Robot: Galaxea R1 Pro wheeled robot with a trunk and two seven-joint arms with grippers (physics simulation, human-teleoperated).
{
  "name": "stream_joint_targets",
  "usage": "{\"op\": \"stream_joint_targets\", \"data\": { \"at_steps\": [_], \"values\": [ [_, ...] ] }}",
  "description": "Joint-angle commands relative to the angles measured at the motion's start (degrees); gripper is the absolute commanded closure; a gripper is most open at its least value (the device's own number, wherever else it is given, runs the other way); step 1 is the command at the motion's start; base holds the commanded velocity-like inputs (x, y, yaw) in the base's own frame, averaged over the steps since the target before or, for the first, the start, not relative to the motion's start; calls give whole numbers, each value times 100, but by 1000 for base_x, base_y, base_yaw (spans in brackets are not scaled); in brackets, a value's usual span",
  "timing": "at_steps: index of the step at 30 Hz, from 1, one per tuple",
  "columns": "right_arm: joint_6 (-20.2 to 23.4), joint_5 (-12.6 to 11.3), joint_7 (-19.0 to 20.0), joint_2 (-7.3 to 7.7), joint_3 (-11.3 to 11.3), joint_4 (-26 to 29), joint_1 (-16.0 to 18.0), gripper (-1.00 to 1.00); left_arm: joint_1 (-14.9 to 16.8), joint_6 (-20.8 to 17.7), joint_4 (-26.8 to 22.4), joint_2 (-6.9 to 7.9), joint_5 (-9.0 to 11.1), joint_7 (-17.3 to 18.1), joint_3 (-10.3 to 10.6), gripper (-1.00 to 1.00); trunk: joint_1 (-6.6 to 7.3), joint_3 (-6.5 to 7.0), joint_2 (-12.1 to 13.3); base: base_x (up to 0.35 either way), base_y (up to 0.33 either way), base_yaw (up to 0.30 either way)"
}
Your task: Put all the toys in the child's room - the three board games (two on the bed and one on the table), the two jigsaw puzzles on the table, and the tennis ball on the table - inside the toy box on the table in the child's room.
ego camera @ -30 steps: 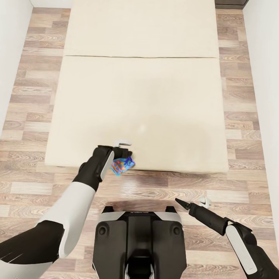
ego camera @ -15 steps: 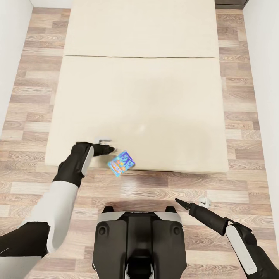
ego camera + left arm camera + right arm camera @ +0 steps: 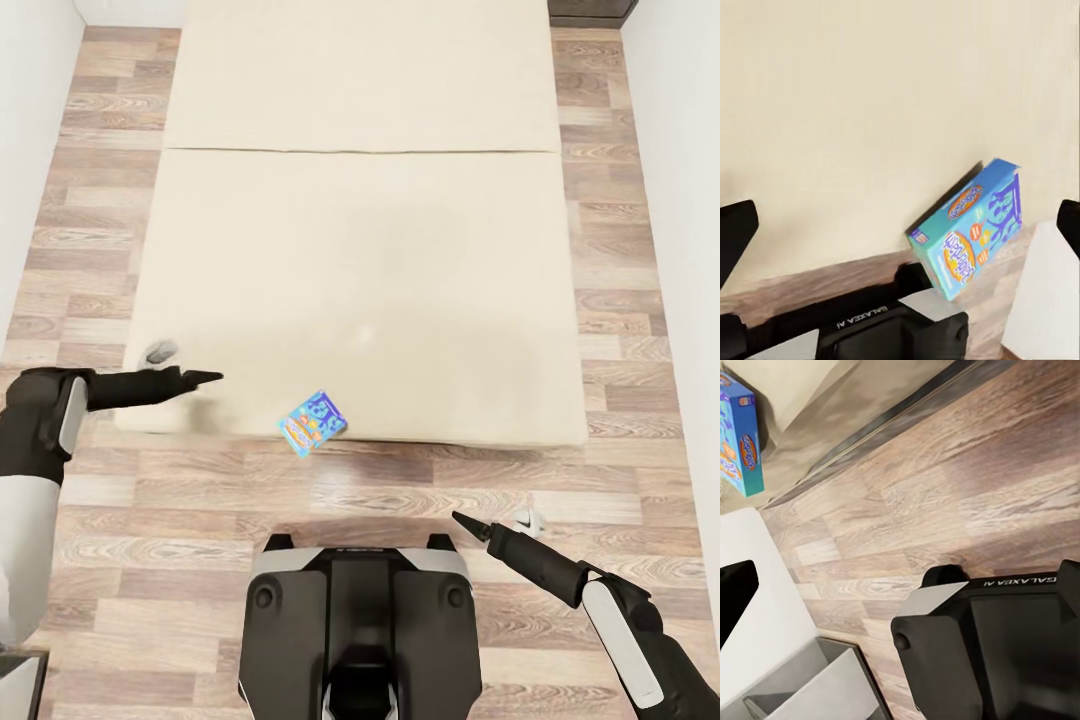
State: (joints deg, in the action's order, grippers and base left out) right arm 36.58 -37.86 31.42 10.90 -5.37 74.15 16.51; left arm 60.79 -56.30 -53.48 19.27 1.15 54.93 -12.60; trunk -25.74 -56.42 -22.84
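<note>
While the game box (image 3: 313,422) lies at the bed's (image 3: 380,250) near edge, overhanging the floor (image 3: 600,330), the left gripper (image 3: 205,378) sits beside it toward the robot's left, empty, jaws apart in the wrist view. Its long axis runs diagonal to the edge. The right gripper (image 3: 462,520) hangs lower over floor, jaws apart, slightly farther; left looks the better reach.

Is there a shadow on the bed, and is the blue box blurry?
Head view: a soft grey shadow lies on the bed near the left gripper, plus a faint bright spot mid-mattress. Left wrist view: the box looks sharp, though its small print is unreadable. Right wrist view: the floor is slightly soft.
</note>
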Motion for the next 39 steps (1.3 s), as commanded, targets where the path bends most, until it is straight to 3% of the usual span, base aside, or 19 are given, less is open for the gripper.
{"op": "stream_joint_targets", "data": {
  "at_steps": [1,2,4,6,7,12,17,21,24,29,39],
  "values": [
    [43,-28,4,0,-8,3,2,-100,-32,-63,12,144,18,309,-41,-100,-4,3,-8,0,0,-71],
    [41,-28,5,0,-8,3,0,-100,-74,-73,22,264,18,579,-78,-100,-4,11,-8,0,0,-72],
    [42,-28,10,0,-8,3,0,-100,-315,-94,47,700,15,1584,-291,-100,-4,28,-8,0,0,-75],
    [42,-28,11,0,-8,3,1,-100,-471,-98,53,875,13,2030,-432,-100,-4,45,-8,0,0,-76],
    [38,-28,12,-3,-8,3,-1,-100,-649,-93,58,1017,6,2423,-582,-100,-4,54,-8,0,0,-77],
    [34,-21,13,-20,-1,3,1,-100,-1333,-57,64,1237,-19,3174,-1052,-100,-4,98,-8,0,0,-78],
    [33,-20,13,-25,-3,3,0,-100,-1901,141,67,1279,-30,3340,-1373,-100,-4,142,-8,0,0,-78],
    [33,-20,13,-43,0,3,1,-100,-2248,402,285,1288,-28,3360,-1482,-100,-4,177,-8,0,0,-64],
    [30,-19,13,-63,1,8,0,-100,-2320,507,566,1293,-18,3357,-1568,-100,-4,203,-8,-15,9,-22],
    [25,-13,7,-81,11,12,0,-100,-2363,633,779,1308,-27,3372,-1884,-100,-4,245,-8,-28,167,83],
    [12,56,-56,-96,54,3,1,-100,-2370,694,811,1256,-36,3356,-1965,-100,-4,318,-8,-3,76,194]
  ]
}}
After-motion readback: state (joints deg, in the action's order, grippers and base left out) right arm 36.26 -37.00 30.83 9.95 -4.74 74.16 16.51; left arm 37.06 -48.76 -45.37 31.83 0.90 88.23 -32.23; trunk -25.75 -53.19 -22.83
